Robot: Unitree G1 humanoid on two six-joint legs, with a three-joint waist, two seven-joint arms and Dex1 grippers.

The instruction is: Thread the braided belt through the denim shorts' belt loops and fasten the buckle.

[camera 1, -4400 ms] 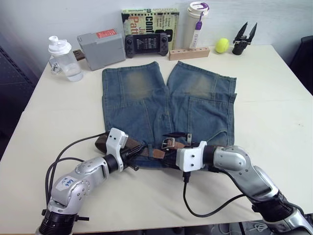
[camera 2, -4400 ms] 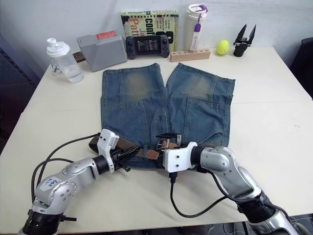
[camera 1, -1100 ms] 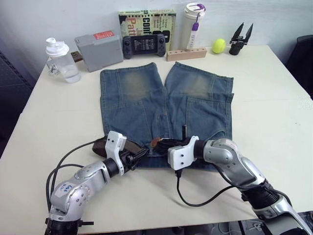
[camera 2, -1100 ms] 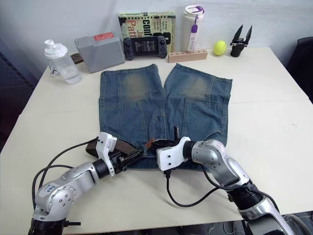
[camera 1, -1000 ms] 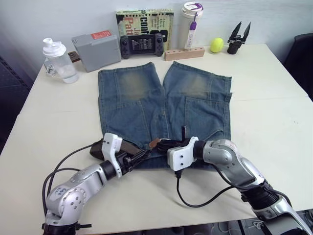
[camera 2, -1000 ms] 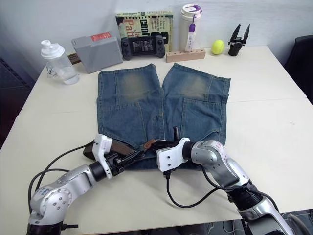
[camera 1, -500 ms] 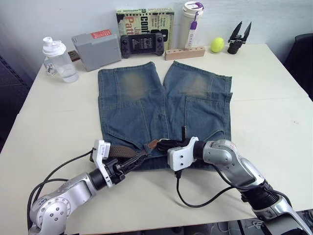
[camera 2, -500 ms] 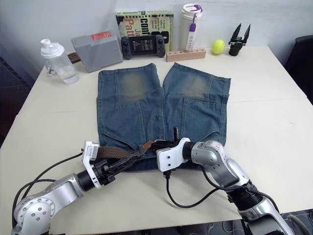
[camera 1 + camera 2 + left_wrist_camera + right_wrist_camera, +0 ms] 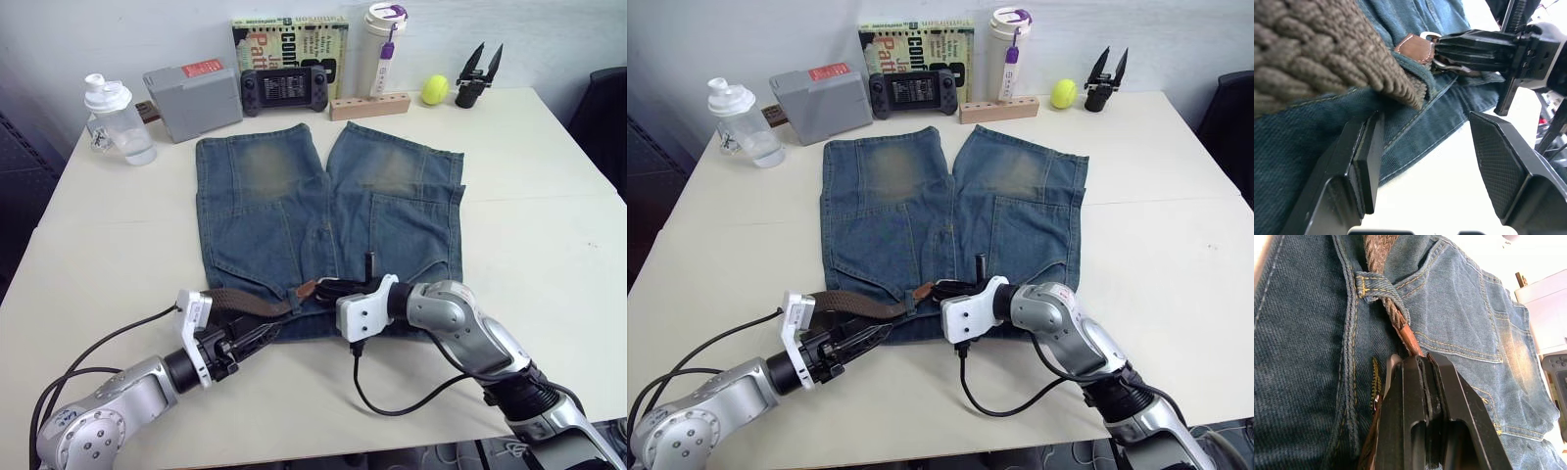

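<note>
I log the blue denim shorts with faded pale patches [image 9: 328, 220] lying flat on the cream surface [image 9: 549, 225], waistband toward me. I take the waistband as my landmark.

The long brown braided belt [image 9: 250, 304] lies along the waistband, its long axis running across the shorts, seen mostly on the left half of the waistband. In the right wrist view the strap passes under a short blue denim belt loop [image 9: 1374, 289] and emerges toward the pincer as a tan leather end [image 9: 1409, 343]. The small silver metal buckle [image 9: 1426, 35] sits at the middle of the waistband, on the belt's other end.

Right pincer [image 9: 328, 288]: pressed together at the waistband's middle, pinching the belt at its leather end, just beside the buckle. Left pincer [image 9: 1422, 161]: spread, holding nothing, hanging at the waistband's near-left edge, with the braid just above its left finger.

Judgement: the belt is threaded along the left side; its buckle end runs on to the right of the buckle, mostly hidden by the right pincer. The coming move turns on the strap's axis, which lies along the waistband from the right pincer out to the left. The left arm is nearer the loose braid; the right arm already commands the leather end.
</note>
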